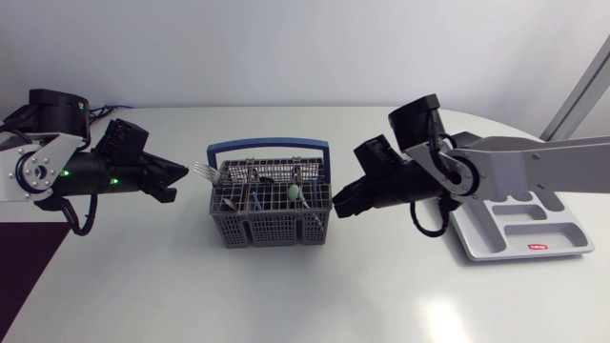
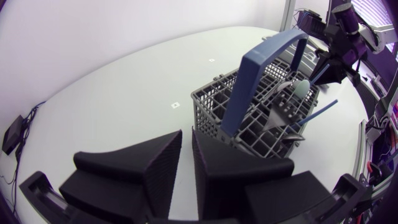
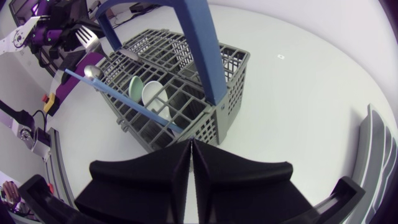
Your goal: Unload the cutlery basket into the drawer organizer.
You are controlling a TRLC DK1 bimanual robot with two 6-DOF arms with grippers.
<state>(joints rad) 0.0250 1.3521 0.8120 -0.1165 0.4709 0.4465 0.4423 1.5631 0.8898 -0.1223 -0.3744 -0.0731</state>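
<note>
Broad black fingers of the right gripper (image 3: 190, 142) are pressed flat together with nothing between them. They point at the cutlery basket (image 3: 230, 118) from just beside its right wall, without touching it. The left gripper (image 2: 187, 134) sits near the basket's opposite end, its fingers all but closed with only a thin slit between them, and it also holds nothing.

The grey basket stands upright on the white table (image 1: 286, 295) between the two grippers, its blue handle (image 1: 269, 146) arching over it. A fork (image 1: 200, 170) pokes its tines above the basket's left rim. A pale green spoon (image 3: 137, 87) and a white spoon (image 3: 152, 96) stand side by side in the basket, and a blue-handled utensil (image 3: 124, 99) leans slantwise across its compartments. The drawer organizer (image 1: 519, 229) lies flat, well apart from the basket on its right side, beyond the right gripper.
</note>
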